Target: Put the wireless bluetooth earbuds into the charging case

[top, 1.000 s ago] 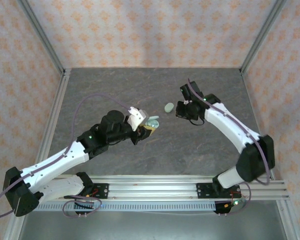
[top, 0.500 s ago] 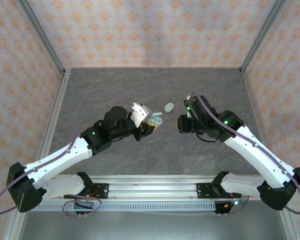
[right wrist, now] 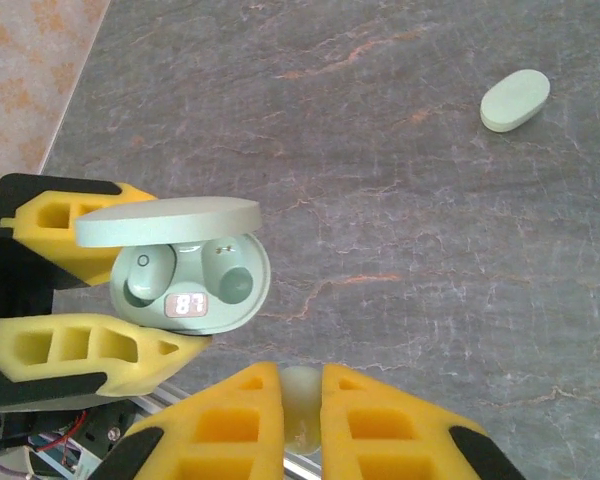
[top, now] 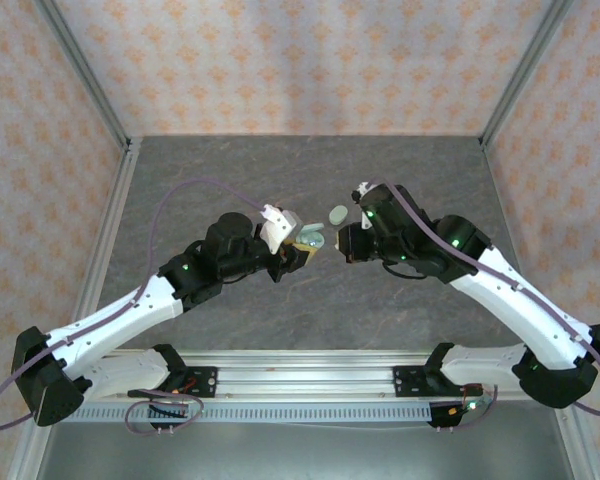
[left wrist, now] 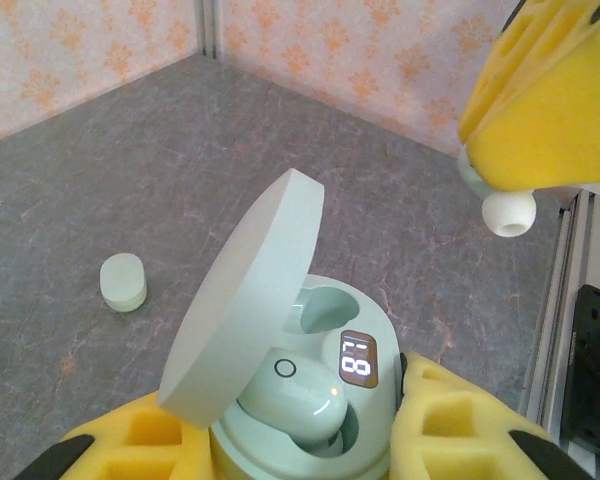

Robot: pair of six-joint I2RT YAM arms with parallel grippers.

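Left gripper [left wrist: 295, 425] clamped on pale mint oval plastic charging case [left wrist: 360, 395], lid up, lower centre, left wrist view. Right gripper [right wrist: 300, 385] pinches tiny whitish-mint plastic earbud [left wrist: 507, 212], upper right there; second earbud [left wrist: 305, 402] seated in case.

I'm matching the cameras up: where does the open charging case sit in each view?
Top external: open charging case at centre, between the two arms.
Left wrist: bottom centre, lid raised to the left.
Right wrist: left of centre, display facing the camera.
Shared landmark: the closed mint case, lying loose nearby.
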